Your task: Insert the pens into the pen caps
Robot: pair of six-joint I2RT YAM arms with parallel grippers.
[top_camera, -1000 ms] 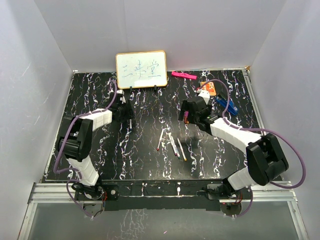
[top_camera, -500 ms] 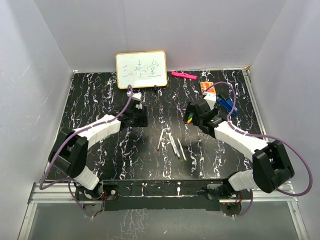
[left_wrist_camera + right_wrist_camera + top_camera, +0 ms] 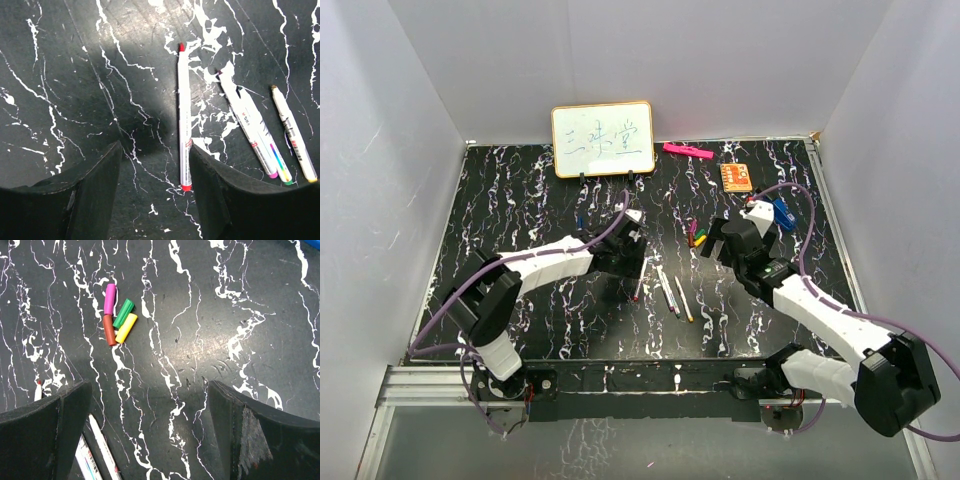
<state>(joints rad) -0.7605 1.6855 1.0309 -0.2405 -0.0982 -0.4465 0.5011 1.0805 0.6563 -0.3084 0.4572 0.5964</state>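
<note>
Several white pens point(image 3: 665, 287) lie side by side mid-table. In the left wrist view the red-tipped pen point(image 3: 183, 120) lies lengthwise just inside my right finger point(image 3: 225, 195), with a purple-tipped pen point(image 3: 247, 125) and a yellow-ended pen point(image 3: 294, 136) further right. My left gripper point(image 3: 632, 258) point(image 3: 155, 200) is open and empty over the red pen's end. A cluster of caps point(image 3: 695, 236) shows in the right wrist view: magenta point(image 3: 109, 292), green point(image 3: 123, 313), yellow point(image 3: 126, 328), red-brown point(image 3: 108, 330). My right gripper point(image 3: 712, 240) point(image 3: 150, 440) is open and empty, just right of the caps.
A small whiteboard point(image 3: 603, 138) stands at the back. A pink highlighter point(image 3: 687, 151), an orange card point(image 3: 736, 177) and a blue clip point(image 3: 780, 212) lie at the back right. A small blue piece point(image 3: 579, 217) lies left of the left gripper.
My left arm has swung right and nearer, from beside the whiteboard to the pens. My right gripper has moved nearer and slightly right, uncovering the cap cluster.
</note>
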